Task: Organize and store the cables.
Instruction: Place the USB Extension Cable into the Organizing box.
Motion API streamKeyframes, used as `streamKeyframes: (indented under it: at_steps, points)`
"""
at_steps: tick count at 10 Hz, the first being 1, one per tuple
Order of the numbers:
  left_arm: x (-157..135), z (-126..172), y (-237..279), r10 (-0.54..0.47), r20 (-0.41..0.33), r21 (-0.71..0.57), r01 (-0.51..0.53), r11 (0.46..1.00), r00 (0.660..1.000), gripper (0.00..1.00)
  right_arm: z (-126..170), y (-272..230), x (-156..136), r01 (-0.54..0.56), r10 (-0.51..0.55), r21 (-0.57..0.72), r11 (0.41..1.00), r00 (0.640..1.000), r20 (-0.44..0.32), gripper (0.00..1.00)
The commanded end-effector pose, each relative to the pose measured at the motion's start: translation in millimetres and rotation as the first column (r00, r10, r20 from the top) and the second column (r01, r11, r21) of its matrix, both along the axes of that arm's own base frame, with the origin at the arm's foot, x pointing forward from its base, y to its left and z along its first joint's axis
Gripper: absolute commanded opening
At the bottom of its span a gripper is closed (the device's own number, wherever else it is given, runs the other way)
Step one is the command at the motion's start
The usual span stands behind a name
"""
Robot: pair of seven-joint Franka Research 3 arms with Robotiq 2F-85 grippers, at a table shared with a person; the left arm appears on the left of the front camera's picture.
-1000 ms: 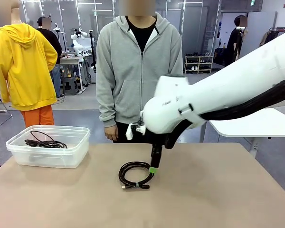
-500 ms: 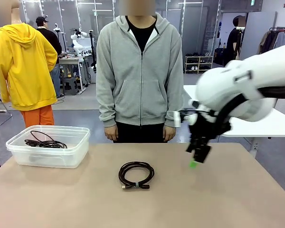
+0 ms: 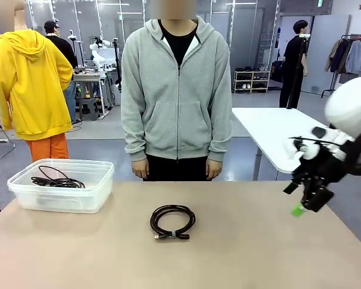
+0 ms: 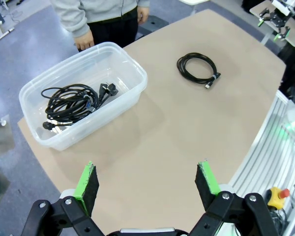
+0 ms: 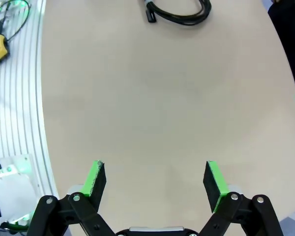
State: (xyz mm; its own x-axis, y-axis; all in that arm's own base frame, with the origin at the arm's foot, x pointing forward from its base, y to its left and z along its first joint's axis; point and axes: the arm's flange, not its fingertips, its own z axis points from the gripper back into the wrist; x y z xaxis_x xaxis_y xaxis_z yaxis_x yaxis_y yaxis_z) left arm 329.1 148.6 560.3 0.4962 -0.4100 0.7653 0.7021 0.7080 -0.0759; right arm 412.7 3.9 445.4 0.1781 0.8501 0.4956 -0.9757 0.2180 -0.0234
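From the left wrist we see into the clear tub (image 4: 119, 66), where a loose cable bundle (image 4: 71, 104) lies, perhaps two cords. The coiled cable (image 3: 172, 221) rests mid-table (image 3: 259, 253), untouched. Our left gripper (image 4: 147, 181) and right gripper (image 5: 155, 181) both gape wide, holding nothing. A person (image 3: 176, 90) stands across the tan table.

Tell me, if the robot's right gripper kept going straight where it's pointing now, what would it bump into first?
Most likely just the bare tabletop. The right gripper looks down at plain table between its open jaws, and the coiled cable lies farther ahead, near the picture's top edge. Depth is hard to judge.
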Motion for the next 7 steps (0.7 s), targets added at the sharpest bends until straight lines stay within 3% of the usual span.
streamKeyframes:
  at_steps: [1,5,7]
  points:
    - [0,0,0,0.000,0.000,0.000,0.000,1.000,1.000,1.00,-2,-36,-27,-0.026,0.017,0.103,0.994,0.996,0.087,1.00]
    - [40,22,-80,-0.225,-0.086,0.135,0.235,0.963,0.971,1.00,-3,-134,-88,-0.022,-0.034,0.306,0.952,0.983,0.178,1.00]
    - [66,14,-129,-0.332,-0.186,0.167,0.363,0.917,0.925,1.00,-7,-168,-113,-0.024,-0.064,0.365,0.931,0.971,0.230,1.00]
